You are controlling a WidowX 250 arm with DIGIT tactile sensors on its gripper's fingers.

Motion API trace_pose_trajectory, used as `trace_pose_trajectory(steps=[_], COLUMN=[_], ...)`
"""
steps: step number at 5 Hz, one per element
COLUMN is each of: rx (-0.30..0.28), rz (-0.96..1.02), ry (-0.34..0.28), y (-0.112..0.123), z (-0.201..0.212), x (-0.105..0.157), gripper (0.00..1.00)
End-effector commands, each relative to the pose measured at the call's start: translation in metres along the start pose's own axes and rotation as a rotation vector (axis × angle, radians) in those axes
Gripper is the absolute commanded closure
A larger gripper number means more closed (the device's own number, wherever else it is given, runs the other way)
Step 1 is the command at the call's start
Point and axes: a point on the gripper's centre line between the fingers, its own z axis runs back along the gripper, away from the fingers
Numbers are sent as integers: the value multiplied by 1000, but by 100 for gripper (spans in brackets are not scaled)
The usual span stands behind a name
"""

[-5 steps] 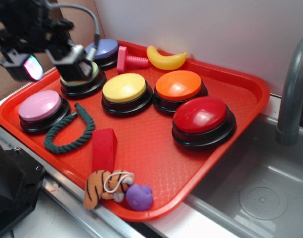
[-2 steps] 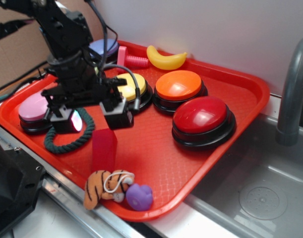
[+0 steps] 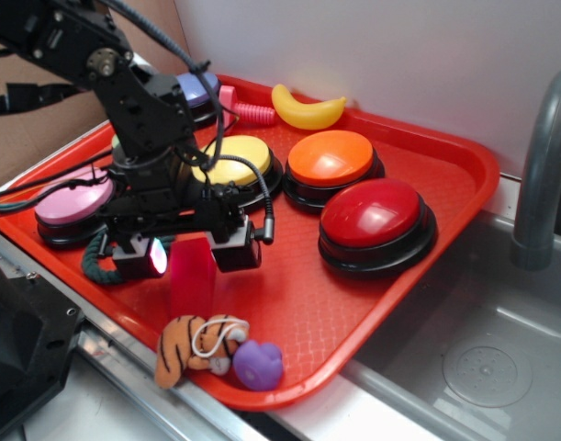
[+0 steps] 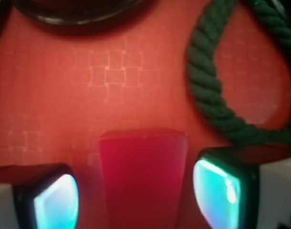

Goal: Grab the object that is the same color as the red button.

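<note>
While its jaws stand wide apart, the gripper (image 3: 188, 257) straddling the red wedge block (image 3: 192, 276) without touching, black arm bent down from the upper left, green rope loop (image 4: 216, 90) beside, red tray (image 3: 289, 303), glossy red button (image 3: 372, 213) further right, grey sink (image 3: 482, 358) beyond.

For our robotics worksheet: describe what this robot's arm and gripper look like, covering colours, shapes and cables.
The arm is black, built of blocky jointed segments with a round silver joint cap. Black cables loop along it. The gripper has two chunky black, squarish fingers with white parts, whose inner pads glow cyan to pink.
</note>
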Motion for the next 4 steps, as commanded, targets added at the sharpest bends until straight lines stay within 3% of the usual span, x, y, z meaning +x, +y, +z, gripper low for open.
trace_pose_trajectory(steps=[1,2,3,4], rx=[-11,-29,-6,-8], rz=[10,20,-48,-231], ry=[-35,-47,-72,-61], y=[-2,-2,-8,-15], z=[-4,4,22,55], x=[8,8,10,13], gripper=[96,100,100,100])
